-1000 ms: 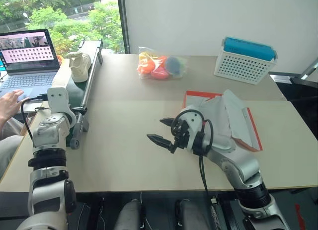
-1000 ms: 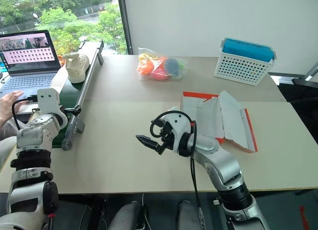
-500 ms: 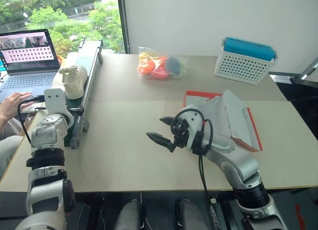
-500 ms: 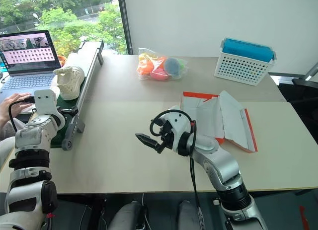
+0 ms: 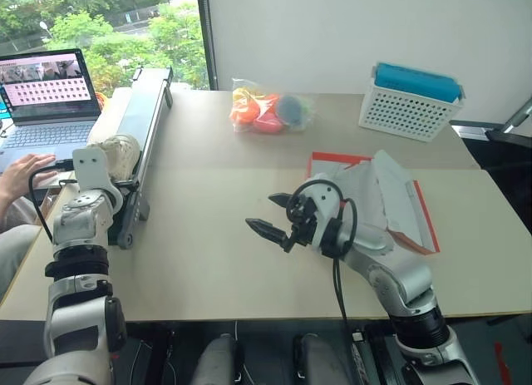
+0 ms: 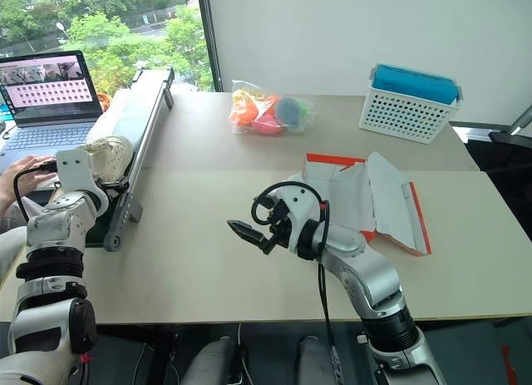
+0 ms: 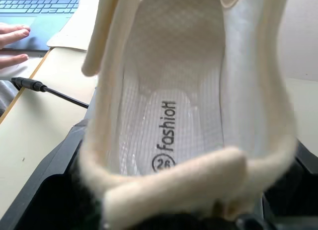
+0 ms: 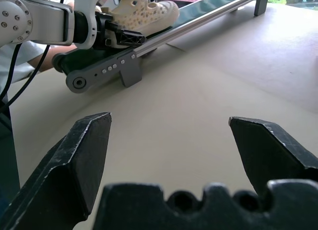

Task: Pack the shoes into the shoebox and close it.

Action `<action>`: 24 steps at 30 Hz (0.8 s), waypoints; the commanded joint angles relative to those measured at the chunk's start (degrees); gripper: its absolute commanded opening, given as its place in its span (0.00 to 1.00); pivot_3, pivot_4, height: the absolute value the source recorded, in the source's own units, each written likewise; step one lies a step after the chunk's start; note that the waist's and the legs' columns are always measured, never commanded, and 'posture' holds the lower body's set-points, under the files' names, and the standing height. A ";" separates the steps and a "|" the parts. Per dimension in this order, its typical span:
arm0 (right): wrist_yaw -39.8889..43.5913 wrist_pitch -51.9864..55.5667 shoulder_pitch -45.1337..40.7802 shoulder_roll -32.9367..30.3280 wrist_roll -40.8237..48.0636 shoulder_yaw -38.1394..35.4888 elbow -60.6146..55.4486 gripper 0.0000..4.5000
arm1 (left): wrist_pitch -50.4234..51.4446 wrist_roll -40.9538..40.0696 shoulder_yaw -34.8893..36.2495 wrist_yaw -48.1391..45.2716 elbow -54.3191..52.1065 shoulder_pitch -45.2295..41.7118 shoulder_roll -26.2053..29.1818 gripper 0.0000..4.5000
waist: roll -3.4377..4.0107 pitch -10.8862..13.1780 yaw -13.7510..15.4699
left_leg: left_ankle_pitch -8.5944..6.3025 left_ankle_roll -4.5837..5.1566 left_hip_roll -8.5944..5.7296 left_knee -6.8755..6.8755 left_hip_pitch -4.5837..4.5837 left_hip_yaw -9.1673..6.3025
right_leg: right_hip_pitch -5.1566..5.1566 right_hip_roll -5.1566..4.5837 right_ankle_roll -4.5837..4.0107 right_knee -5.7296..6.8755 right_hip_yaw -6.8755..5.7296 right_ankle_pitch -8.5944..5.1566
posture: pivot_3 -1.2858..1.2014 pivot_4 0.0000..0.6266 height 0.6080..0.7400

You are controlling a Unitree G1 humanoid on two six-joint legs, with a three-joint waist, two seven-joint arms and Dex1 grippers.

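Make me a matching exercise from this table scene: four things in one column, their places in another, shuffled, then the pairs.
Things:
1. shoe
2. shoebox
3. white basket
4. bag of balls

Places:
A. far right corner of the table
B. on the conveyor at the left edge
C. far middle of the table
D. lying open behind the right pincer

Pairs: 1-B, 2-D, 3-A, 4-C

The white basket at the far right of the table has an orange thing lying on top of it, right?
Not quite: the thing on the white basket is a blue block, not orange, as the left eye view shows. The basket does sit at the table's far right.
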 commanded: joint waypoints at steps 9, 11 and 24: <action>-0.58 -0.83 -2.95 0.00 0.18 -4.16 -0.83 1.00 | -3.52 -4.09 3.11 -0.64 -4.13 -3.25 -2.20 0.63 | 0.00 0.00 0.48 | -0.09 0.14 0.00 -0.05 0.16 0.00 | 0.06 -0.03 -0.02 0.04 -0.04 0.00 | 0.52 0.24 0.73; -1.03 -0.89 -3.30 0.30 -0.05 -4.37 -0.29 1.00 | -3.55 -8.04 4.36 -2.91 -8.75 -3.60 -4.73 0.63 | -0.02 0.01 0.77 | 0.02 -0.03 0.00 -0.04 0.10 0.00 | 0.05 -0.04 -0.02 0.00 -0.07 0.00 | 0.52 0.24 0.73; -22.58 12.86 -18.29 16.31 20.30 -29.17 16.63 1.00 | 11.41 -21.46 -9.47 -7.89 -34.99 3.36 -22.58 0.63 | -0.07 0.04 0.44 | 0.03 -0.04 0.01 0.00 -0.10 -0.03 | 0.00 -0.02 -0.07 0.02 -0.17 0.04 | 0.52 0.24 0.73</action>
